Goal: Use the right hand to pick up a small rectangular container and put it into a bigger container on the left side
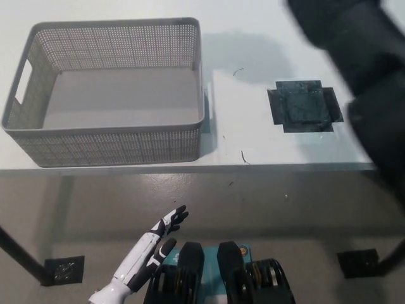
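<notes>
The big grey mesh basket (107,147) stands on the left of the white table (253,142), with nothing inside it. My black right arm (354,50) shows as a blurred shape from the top edge down the right side. Its hand and the small rectangular container lie beyond the top edge, out of sight. My white left hand (152,248) hangs low at the bottom left, below the table's front edge, fingers apart and holding nothing.
A black cross-shaped patch (305,106) lies uncovered on the table's right part. Two short dark marks (243,156) sit between basket and patch. Below the table edge is grey floor with black foot plates (63,269).
</notes>
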Tool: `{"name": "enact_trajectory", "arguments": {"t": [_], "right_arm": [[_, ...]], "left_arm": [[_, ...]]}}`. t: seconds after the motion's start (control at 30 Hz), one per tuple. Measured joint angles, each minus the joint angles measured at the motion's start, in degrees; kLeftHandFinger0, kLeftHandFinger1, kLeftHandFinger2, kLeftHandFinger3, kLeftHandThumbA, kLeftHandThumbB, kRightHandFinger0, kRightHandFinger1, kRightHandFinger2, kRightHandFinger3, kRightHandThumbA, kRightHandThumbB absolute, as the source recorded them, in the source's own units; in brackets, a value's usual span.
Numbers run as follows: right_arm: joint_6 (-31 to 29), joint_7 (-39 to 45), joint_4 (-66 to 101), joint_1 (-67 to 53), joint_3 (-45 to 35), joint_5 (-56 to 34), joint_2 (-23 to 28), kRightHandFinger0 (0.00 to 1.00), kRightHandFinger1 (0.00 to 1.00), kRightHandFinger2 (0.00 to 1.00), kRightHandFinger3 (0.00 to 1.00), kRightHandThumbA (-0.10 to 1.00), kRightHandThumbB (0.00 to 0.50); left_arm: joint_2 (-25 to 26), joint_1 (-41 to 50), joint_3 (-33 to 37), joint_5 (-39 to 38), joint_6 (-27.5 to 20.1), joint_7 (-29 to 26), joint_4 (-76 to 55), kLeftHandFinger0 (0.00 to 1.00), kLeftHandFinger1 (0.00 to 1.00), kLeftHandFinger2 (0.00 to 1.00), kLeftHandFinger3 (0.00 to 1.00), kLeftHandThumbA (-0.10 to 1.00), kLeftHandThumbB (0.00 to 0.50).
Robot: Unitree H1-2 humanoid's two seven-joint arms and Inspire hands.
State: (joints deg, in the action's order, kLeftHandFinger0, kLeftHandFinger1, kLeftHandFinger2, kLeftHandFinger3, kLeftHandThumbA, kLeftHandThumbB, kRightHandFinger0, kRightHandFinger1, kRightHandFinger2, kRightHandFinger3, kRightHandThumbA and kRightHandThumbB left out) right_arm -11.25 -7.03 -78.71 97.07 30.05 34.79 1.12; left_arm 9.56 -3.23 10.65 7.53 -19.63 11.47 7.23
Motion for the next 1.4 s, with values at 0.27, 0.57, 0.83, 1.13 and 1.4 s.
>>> {"name": "enact_trajectory", "arguments": {"t": [0.27, 0.57, 0.83, 1.13, 1.4], "right_arm": [[-0.18, -1.67, -2.38, 0.20, -0.42, -0.14, -8.90, 0.00, 0.23, 0.53, 0.28, -0.10, 0.261], [2.55, -1.66, -4.07, -2.22, -1.07, -0.25, -12.76, 0.05, 0.32, 0.60, 0.50, -0.10, 0.308], [5.72, -0.37, -5.31, -8.45, 1.40, 0.38, -14.55, 0.54, 0.69, 0.86, 0.97, 0.29, 0.297], [9.10, 6.81, -5.74, -9.73, 2.52, 0.68, -14.54, 1.00, 1.00, 1.00, 1.00, 0.91, 0.490], [10.38, 9.66, -5.72, -9.79, 2.54, 0.67, -14.45, 1.00, 1.00, 1.00, 1.00, 1.00, 0.500]], "left_arm": [[0.16, -0.19, 0.22, -0.10, 0.03, 0.79, 0.01, 1.00, 1.00, 1.00, 1.00, 1.00, 0.387], [0.16, -0.30, 0.60, -0.18, 0.14, 1.46, 0.02, 1.00, 1.00, 1.00, 1.00, 1.00, 0.357], [0.16, -0.40, 0.75, -0.09, 0.14, 1.54, 0.01, 1.00, 1.00, 1.00, 1.00, 1.00, 0.360], [0.16, -1.52, 1.24, -0.07, 0.28, 2.04, 0.02, 1.00, 1.00, 1.00, 1.00, 1.00, 0.342], [0.15, -2.10, 1.70, 0.15, 0.32, 2.07, 0.29, 1.00, 1.00, 1.00, 1.00, 1.00, 0.354]]}}
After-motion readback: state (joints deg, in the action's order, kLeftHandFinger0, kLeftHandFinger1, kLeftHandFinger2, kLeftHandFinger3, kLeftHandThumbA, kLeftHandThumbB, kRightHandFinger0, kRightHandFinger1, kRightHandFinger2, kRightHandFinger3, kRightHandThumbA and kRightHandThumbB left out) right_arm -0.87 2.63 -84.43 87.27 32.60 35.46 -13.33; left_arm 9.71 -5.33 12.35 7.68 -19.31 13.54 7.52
